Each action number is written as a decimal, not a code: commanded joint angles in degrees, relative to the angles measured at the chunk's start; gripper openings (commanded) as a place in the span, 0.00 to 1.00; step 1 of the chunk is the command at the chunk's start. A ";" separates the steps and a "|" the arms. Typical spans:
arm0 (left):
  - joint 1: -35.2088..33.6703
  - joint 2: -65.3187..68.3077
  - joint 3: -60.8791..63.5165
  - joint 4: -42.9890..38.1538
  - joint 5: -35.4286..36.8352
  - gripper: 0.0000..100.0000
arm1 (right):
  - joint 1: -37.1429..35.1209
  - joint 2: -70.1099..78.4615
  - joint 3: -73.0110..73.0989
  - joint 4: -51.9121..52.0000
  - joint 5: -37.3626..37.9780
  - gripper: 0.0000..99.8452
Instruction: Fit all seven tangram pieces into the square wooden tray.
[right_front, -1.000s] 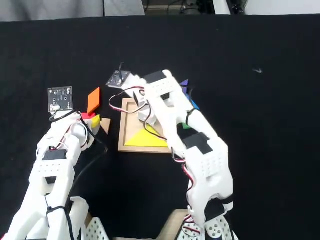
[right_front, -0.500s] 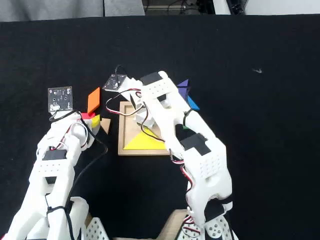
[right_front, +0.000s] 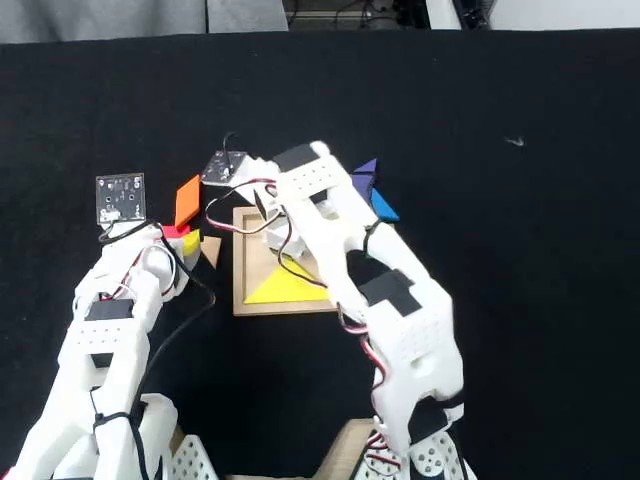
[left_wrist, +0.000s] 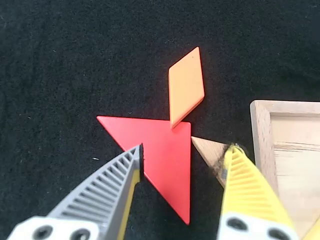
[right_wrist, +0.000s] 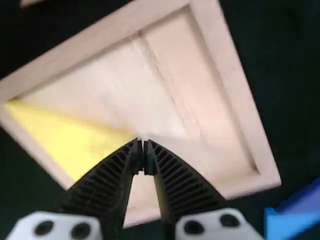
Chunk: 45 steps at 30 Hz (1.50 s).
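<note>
Under my right gripper (right_wrist: 143, 150) is the square wooden tray (right_wrist: 230, 90). Fingers are pressed together on nothing, tips over the bare floor right at the point of the yellow triangle (right_wrist: 75, 140); can't tell if they touch the wood. That big yellow triangle lies flat in the tray along one rim, and it's the one piece I'd call placed. Left gripper (left_wrist: 185, 150) is spread wide, one finger each side of the red triangle (left_wrist: 160, 145), which lies on the black table (left_wrist: 60, 60) outside the tray, not yet pinched. Just beyond the red one, touching its corner, is the orange parallelogram (left_wrist: 186, 87). Tan wooden triangle (left_wrist: 207, 149) sits right at the tip of that gripper's tray-side finger, between the red triangle and the tray rim. Blue piece (right_wrist: 295, 215) lies just outside the tray on the side away from my left gripper, with the purple piece (right_front: 365, 172) next to it. Estimate: one of seven in, six to go, green likely next. I count five outside, so the green one is unaccounted for. From above my right arm covers much of the tray and the table beside it, so it may be under there; cannot tell. Blue piece is cut off at the edge of the right wrist view and purple is partly behind the arm, so both shapes are unclear. Left fingers hide part of the red and tan triangles.
</note>
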 joint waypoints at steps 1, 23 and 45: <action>-0.04 -1.32 -0.92 -1.41 0.35 0.26 | 2.20 -11.74 -5.49 5.80 -0.62 0.01; 0.04 -1.32 -0.92 -1.49 0.26 0.26 | 19.25 -61.32 54.02 -23.56 -22.59 0.01; -0.48 -1.41 -0.84 -1.05 0.62 0.26 | 27.60 -50.59 63.16 -45.36 -31.56 0.01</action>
